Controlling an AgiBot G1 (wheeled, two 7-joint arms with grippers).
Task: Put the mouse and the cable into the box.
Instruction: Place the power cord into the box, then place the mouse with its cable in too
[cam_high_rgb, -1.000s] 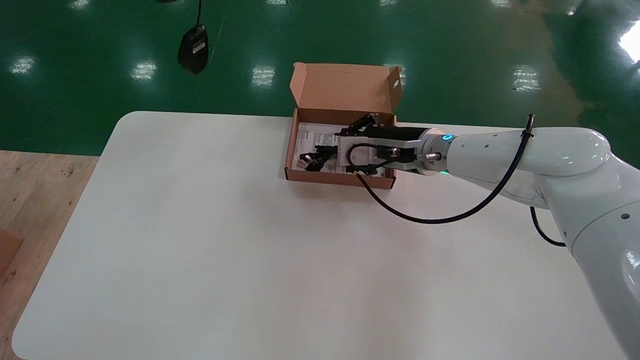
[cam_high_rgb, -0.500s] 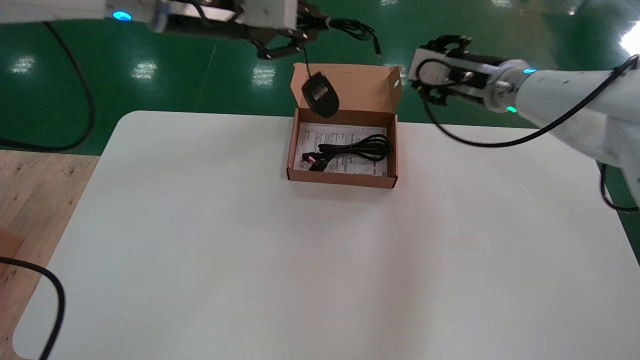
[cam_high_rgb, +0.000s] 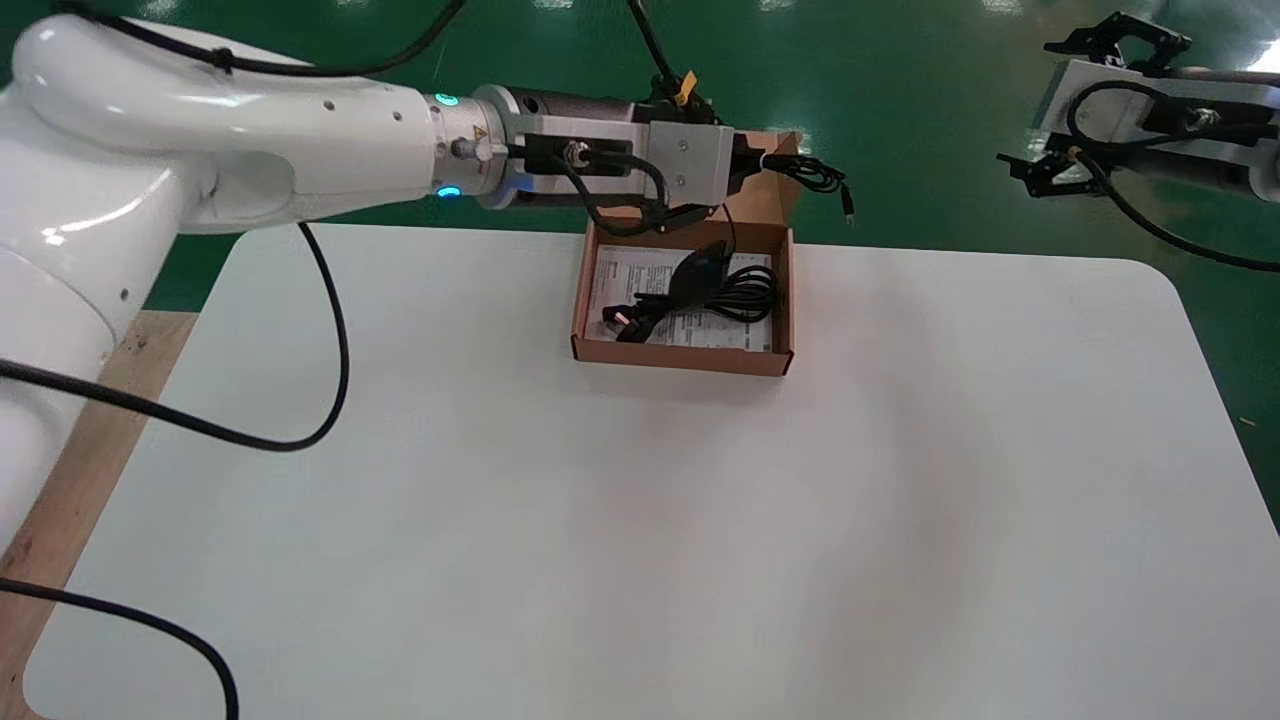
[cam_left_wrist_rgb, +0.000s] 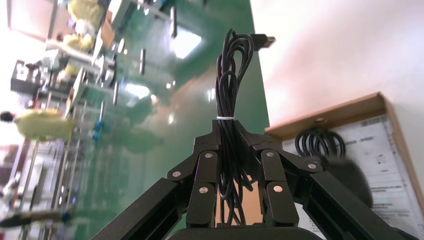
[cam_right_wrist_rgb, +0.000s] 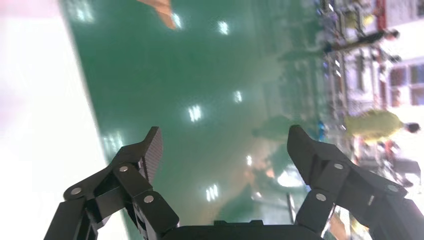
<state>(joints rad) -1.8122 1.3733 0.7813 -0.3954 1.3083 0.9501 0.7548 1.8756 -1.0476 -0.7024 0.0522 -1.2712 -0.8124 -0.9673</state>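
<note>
An open cardboard box (cam_high_rgb: 680, 358) stands at the table's far edge. A coiled black cable (cam_high_rgb: 745, 292) lies inside it on a printed sheet. My left gripper (cam_high_rgb: 748, 165) hovers over the box's back flap, shut on the tied bundle of the mouse cord (cam_high_rgb: 812, 175). The black mouse (cam_high_rgb: 697, 275) hangs from that cord, down inside the box over the coil. In the left wrist view the cord bundle (cam_left_wrist_rgb: 229, 75) sticks out past the gripper (cam_left_wrist_rgb: 231, 135), with the box (cam_left_wrist_rgb: 340, 111) and mouse (cam_left_wrist_rgb: 354, 181) beyond. My right gripper (cam_high_rgb: 1035, 105) is open and empty, off the table's far right corner, also open in its own view (cam_right_wrist_rgb: 225, 145).
The white table (cam_high_rgb: 640, 520) spreads wide in front of the box. Green floor (cam_high_rgb: 950, 120) lies beyond its far edge and a wooden floor strip (cam_high_rgb: 60, 370) to the left. The left arm's black hose (cam_high_rgb: 330, 330) loops over the table's left side.
My right gripper left the cable in the box and drew back up to the far right. My left arm swung in with the hanging mouse and lowered it into the box.
</note>
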